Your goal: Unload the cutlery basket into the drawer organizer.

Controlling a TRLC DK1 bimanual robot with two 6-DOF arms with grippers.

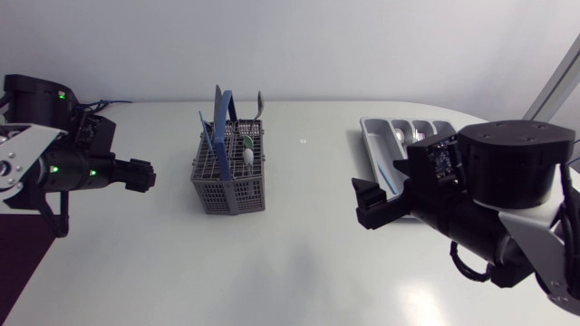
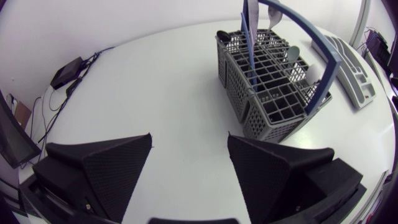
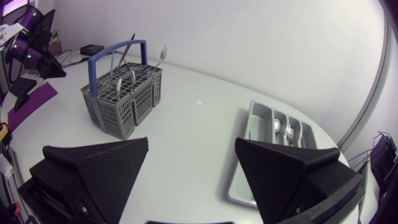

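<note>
We take the grey slotted plastic cutlery basket (image 1: 227, 188) as our landmark. It stands upright on the white table (image 1: 299, 263), roughly midway between our two arms. Its blue arched handle (image 2: 329, 53) is raised over the middle. Several pieces of silver cutlery (image 1: 246, 154) stand in its compartments, among them spoons with their bowls up and a long flat piece leaning out past the rim on the far side.

Our left gripper (image 2: 189, 140) hangs to the left of the basket, well apart from it. It points towards the basket's near corner. Its two black wedge fingers are spread wide, with only bare tabletop between them.

To the right of the basket, well apart, lies the long grey plastic drawer organizer (image 1: 373, 149), flat on the table. A few silver pieces (image 3: 288, 132) already rest in its far compartments; we can make out a fork and what looks like a spoon.

Our right gripper (image 3: 191, 142) is further to the right of the basket, just beside the organizer's near end. Its fingers are also spread apart and hold nothing.
</note>
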